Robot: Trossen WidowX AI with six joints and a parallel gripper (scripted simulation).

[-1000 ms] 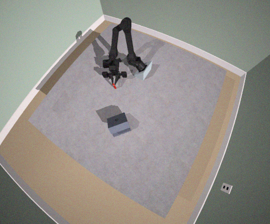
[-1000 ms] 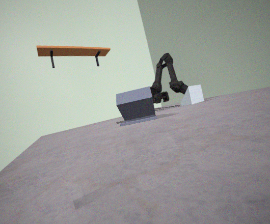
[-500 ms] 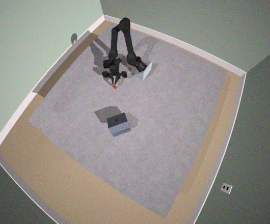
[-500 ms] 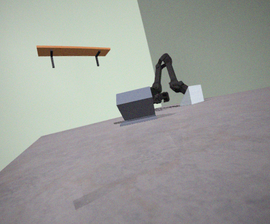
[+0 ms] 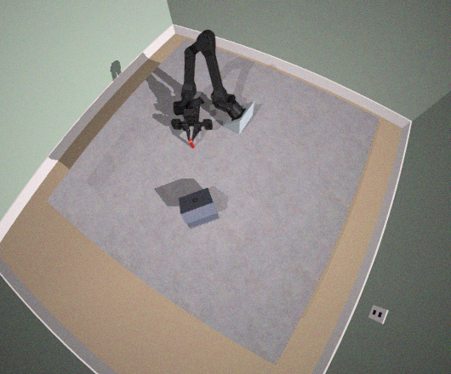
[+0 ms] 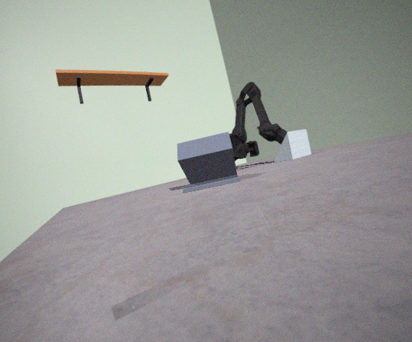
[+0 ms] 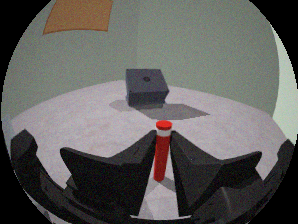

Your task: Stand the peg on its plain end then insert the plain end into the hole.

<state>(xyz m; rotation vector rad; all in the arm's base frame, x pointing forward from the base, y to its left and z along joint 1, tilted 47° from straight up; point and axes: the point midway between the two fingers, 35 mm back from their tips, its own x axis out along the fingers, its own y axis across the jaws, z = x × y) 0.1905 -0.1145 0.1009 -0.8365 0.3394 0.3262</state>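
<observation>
My gripper [image 5: 191, 140] [image 7: 163, 134] is shut on the red peg [image 5: 191, 144] [image 7: 161, 156], near the peg's white-banded end. In the wrist view the peg stands roughly upright, banded end up and plain end down, with a shadow beside its lower end; whether that end touches the table cannot be told. The sloped panel [image 5: 202, 196] [image 6: 211, 168] [image 7: 156, 86] stands apart from the peg, beyond the fingers, and its dark face shows one empty hole [image 5: 195, 200] [image 7: 146, 79]. In the exterior view the panel hides the fingers and peg.
A pale wedge-shaped block [image 5: 247, 121] [image 6: 300, 144] stands at the arm's base. The grey table [image 5: 274, 221] [image 6: 227, 264] carries shadows around the panel and arm. An orange-brown shelf [image 6: 110, 78] [image 7: 80, 16] hangs on the wall, well above the table.
</observation>
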